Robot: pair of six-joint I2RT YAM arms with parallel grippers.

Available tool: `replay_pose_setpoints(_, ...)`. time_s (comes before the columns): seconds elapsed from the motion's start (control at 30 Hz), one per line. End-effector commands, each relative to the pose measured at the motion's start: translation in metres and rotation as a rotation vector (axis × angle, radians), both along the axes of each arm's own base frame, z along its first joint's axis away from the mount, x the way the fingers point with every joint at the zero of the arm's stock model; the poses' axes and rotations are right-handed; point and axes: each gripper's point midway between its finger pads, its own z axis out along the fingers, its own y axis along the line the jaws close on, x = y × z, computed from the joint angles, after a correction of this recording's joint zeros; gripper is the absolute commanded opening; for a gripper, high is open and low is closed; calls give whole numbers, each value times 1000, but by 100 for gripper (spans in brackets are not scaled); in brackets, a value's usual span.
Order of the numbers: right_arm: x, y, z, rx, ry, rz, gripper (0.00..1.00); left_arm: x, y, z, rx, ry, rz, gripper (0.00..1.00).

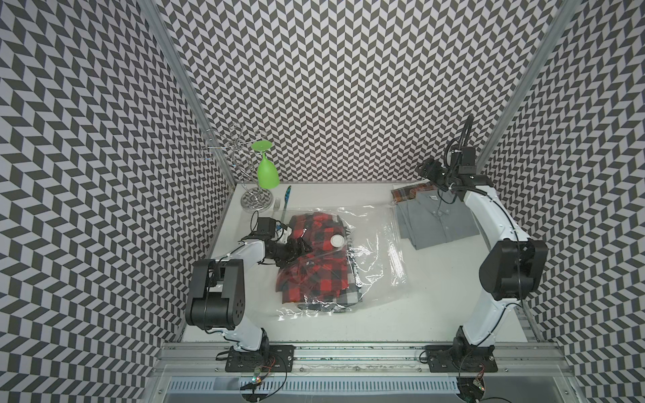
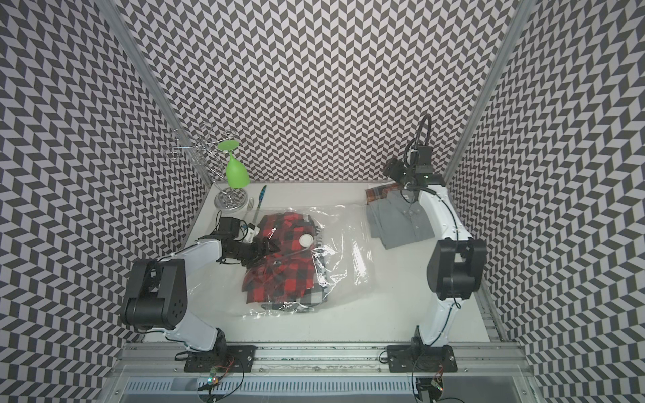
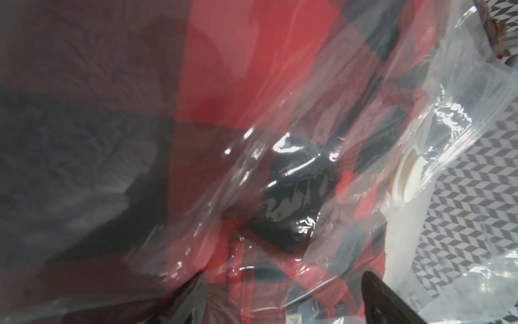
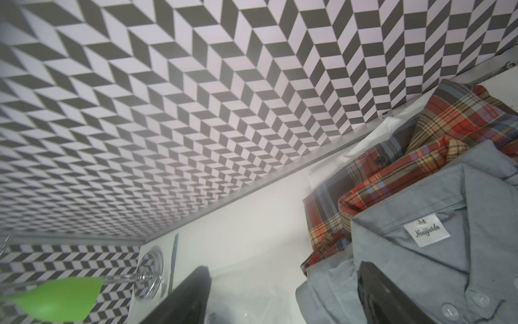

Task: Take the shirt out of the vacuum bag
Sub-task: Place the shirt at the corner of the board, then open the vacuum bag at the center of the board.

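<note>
The white tabletop (image 1: 436, 296) carries the vacuum bag (image 1: 377, 251) at its middle, lying flat and crinkled, its right half empty film. A red-and-black checked shirt (image 1: 314, 279) fills the bag's left part, bunched toward the left arm. That side is probably the mouth, where a pull would bring the shirt out. Well apart, in the far right corner, a folded grey shirt (image 1: 436, 219) lies outside the bag on top of a tartan shirt (image 1: 405, 193), a stacking spot away from the bag.

The left hand (image 1: 296, 246) sits low at the red shirt's left edge. Its wrist view shows the fingers (image 3: 386, 300) spread apart with cloth and film between them, clamped on nothing. The right hand (image 4: 284, 268) hangs above the grey collar, fingers likewise parted and empty. The white valve cap (image 1: 337, 240) rests on the bag's face over the shirt.

Hard to tell: whether the left fingers are inside the bag or over its film, where the mouth truly runs, and what the grey-white checked cloth (image 1: 349, 296) at the near edge belongs to — glare hides it.
</note>
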Motion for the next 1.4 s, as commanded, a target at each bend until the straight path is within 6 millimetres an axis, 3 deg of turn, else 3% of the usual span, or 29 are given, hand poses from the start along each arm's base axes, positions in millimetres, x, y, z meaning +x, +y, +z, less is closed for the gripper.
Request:
replay_pose_setpoints(0.0,-31,18,-3,145,0,119,75,1,11,-2,141,32,49,92)
replay_pose_setpoints(0.07,-55,36,-25,219,53,209,68,12,6,22,141,-19,52,95)
replay_pose_setpoints(0.17,-93,57,-65,307,144,306,46,26,0,59,130,-87,54,98)
replay_pose_setpoints(0.27,-128,71,-89,364,164,358,34,35,-8,96,109,-152,52,99)
replay_pose_setpoints(0.43,-174,82,-129,416,236,397,23,38,-46,142,35,-236,8,99)
replay_pose_setpoints(0.53,-191,86,-146,443,252,407,21,33,-80,154,-17,-255,-39,99)
replay_pose_setpoints(0.83,-242,108,-157,497,244,541,18,20,-209,171,-59,-281,-260,99)
replay_pose_setpoints(0.93,-257,110,-158,492,236,568,18,22,-247,160,5,-247,-322,99)
replay_pose_setpoints(1.13,-270,114,-142,469,170,623,20,21,-291,136,105,-182,-407,99)
replay_pose_setpoints(1.37,-273,120,-128,453,113,669,20,14,-316,117,160,-140,-470,99)
